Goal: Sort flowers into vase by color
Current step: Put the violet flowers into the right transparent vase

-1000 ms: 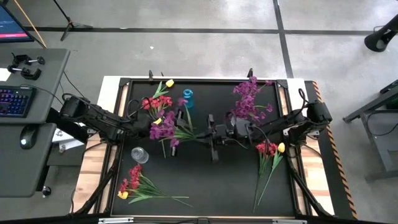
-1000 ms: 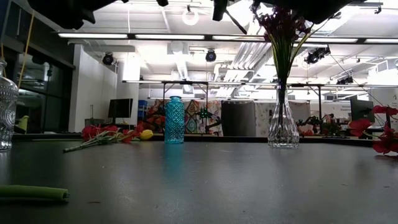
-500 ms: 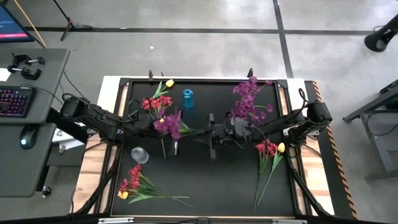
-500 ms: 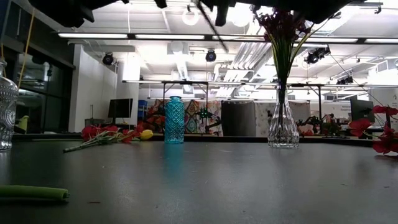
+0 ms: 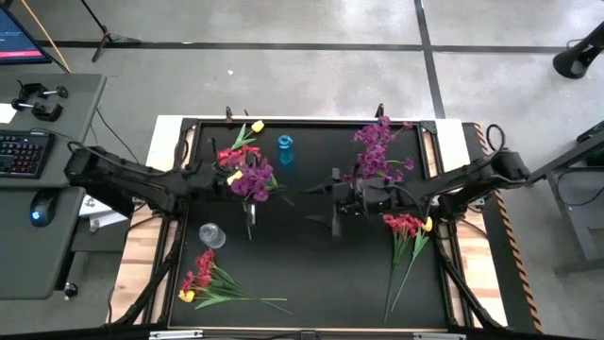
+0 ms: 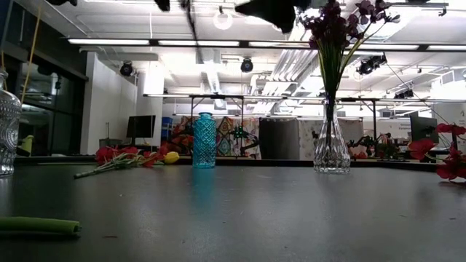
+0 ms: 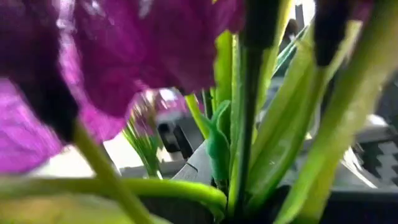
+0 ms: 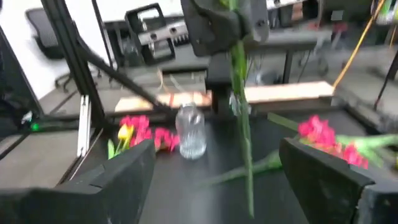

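Black tabletop (image 5: pixel 311 264), both arms mid-table. My left gripper (image 5: pixel 248 200) is clamped on the purple flower (image 5: pixel 251 179) stem, blooms just behind it. Right gripper (image 5: pixel 332 200) spread, empty, w/ purple-filled vase (image 5: pixel 377 168) beside. I'd keep stem vertical and approach that vase slowly.

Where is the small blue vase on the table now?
In the high view, the blue vase stands near the table's far edge, left of centre, just right of the purple flowers in the left gripper.
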